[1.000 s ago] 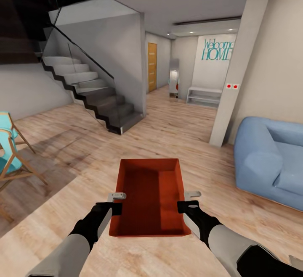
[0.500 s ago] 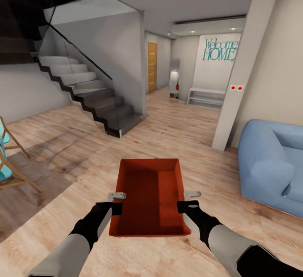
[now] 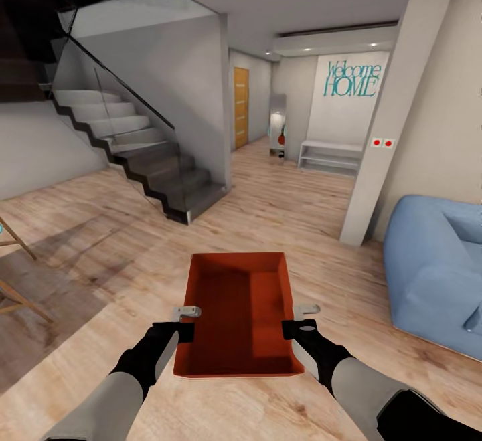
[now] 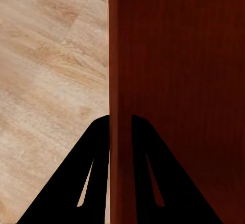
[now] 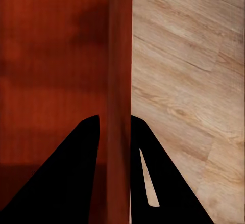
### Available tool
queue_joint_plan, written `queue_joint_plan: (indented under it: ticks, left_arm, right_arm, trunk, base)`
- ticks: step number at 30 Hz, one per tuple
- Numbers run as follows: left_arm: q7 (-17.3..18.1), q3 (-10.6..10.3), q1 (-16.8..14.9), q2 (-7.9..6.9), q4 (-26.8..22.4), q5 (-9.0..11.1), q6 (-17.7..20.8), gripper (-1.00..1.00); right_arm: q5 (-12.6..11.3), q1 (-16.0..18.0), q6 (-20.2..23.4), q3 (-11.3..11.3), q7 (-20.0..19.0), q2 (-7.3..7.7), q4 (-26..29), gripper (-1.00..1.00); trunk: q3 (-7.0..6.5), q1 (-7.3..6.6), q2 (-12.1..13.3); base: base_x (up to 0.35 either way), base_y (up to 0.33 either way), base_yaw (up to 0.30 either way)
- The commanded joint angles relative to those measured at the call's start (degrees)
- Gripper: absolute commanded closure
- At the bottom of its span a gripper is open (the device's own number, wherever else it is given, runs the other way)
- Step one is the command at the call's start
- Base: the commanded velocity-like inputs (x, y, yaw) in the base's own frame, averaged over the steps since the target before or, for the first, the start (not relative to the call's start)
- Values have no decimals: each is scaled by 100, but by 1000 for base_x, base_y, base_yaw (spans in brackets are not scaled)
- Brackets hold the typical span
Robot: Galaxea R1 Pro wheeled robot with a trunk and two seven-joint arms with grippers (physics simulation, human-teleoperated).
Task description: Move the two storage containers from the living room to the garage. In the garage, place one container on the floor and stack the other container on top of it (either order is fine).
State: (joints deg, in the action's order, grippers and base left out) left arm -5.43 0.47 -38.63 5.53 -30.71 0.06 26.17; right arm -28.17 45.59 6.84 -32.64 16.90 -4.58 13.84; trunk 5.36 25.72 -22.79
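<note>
An orange-red open-top storage container (image 3: 237, 314) hangs in front of me above the light wood plank floor of the living room. My left gripper (image 3: 185, 322) is shut on its left wall and my right gripper (image 3: 298, 320) is shut on its right wall. In the left wrist view the black fingers (image 4: 97, 152) straddle the container's wall (image 4: 120, 81). The right wrist view has its fingers (image 5: 87, 147) clamped on the opposite wall (image 5: 120, 81), wood floor beyond. The bin is empty inside.
A dark staircase (image 3: 147, 160) with a glass rail rises at left. A white pillar (image 3: 395, 113) and a light blue sofa (image 3: 438, 260) stand at right. Ahead, a hallway leads past an orange-brown door (image 3: 241, 108), a white bench (image 3: 328, 154) and a "Welcome HOME" wall.
The whole view has shifted: stairs, chair and sofa slide outward and the hallway draws nearer, so the camera moved forward. The container and both grippers keep their place in the picture.
</note>
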Motion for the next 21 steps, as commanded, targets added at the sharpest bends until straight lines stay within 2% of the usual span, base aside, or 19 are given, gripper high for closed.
queue_joint_plan:
  ticks: [1, 12, 21]
  left_arm:
    - [-55, 24, -5, 7, -22, -208, -358, 100]
    - [-55, 15, -5, 9, -22, -208, -358, 100]
    - [-55, 15, -5, 9, -22, -208, -358, 100]
  right_arm:
    - [-136, 3, 36, -71, 40, -1, -7, 100]
    - [-136, 3, 36, -67, 42, -3, -7, 100]
    - [-136, 3, 36, -69, 40, -2, -4, 100]
  trunk:
    - [13, 7, -13]
    - [13, 7, -13]
    - [13, 7, -13]
  base:
    - [322, 0, -146]
    - [322, 0, -245]
    - [322, 0, -26]
